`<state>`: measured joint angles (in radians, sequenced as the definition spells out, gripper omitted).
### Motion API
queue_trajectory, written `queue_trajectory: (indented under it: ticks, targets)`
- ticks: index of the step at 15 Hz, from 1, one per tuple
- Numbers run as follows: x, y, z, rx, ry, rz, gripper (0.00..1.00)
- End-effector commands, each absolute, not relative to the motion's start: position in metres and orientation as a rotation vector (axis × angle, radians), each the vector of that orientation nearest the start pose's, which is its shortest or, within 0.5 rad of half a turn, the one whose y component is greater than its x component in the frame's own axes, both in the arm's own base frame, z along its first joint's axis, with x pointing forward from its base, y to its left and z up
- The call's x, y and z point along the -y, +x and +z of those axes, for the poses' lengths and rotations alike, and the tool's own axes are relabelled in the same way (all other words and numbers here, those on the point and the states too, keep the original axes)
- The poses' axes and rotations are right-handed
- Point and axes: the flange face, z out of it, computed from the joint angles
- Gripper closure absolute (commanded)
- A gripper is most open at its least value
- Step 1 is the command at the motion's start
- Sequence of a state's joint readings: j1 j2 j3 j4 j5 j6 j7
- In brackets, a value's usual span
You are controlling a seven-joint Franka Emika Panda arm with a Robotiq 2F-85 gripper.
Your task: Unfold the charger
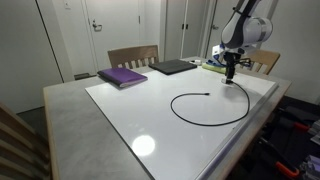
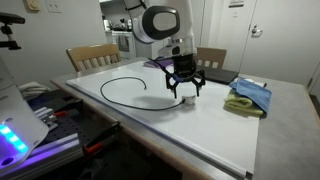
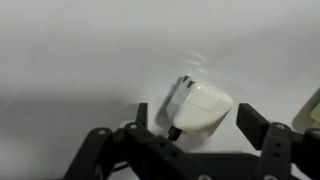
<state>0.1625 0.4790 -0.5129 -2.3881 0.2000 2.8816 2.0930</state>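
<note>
The charger's thin black cable (image 1: 200,118) lies in a wide open loop on the white table top (image 1: 150,110), and it also shows in an exterior view (image 2: 115,84). Its small white boxy plug (image 3: 200,108) lies on the table between my fingers in the wrist view, and it shows below the gripper in an exterior view (image 2: 186,100). My gripper (image 3: 195,118) is open with a finger on each side of the plug, and the right finger stands clear of it. The gripper points straight down in both exterior views (image 1: 231,72) (image 2: 183,93).
A purple book (image 1: 122,76) and a dark flat laptop (image 1: 173,67) lie at the table's far side. A blue and green cloth (image 2: 248,96) lies beside the gripper. Wooden chairs (image 1: 133,56) stand behind the table. Equipment (image 2: 30,125) sits off the table's edge.
</note>
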Motion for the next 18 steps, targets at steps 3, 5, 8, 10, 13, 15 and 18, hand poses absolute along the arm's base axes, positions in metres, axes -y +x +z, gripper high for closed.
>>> queue_trajectory:
  ticks: [3,5,8,10,13,15,18]
  targets:
    - [0.194,0.465,0.160,-3.000,-1.118,-0.203,0.00]
    - [0.198,0.465,0.160,-2.977,-1.227,-0.192,0.00]
    - [0.207,0.466,0.164,-2.962,-1.350,-0.182,0.00]
    - [0.210,0.467,0.168,-2.951,-1.459,-0.199,0.00]
    - [0.206,0.475,0.182,-2.882,-1.683,-0.266,0.00]
    - [0.197,0.485,0.192,-2.818,-1.824,-0.298,0.00]
    - [0.161,0.499,0.204,-2.695,-2.022,-0.282,0.00]
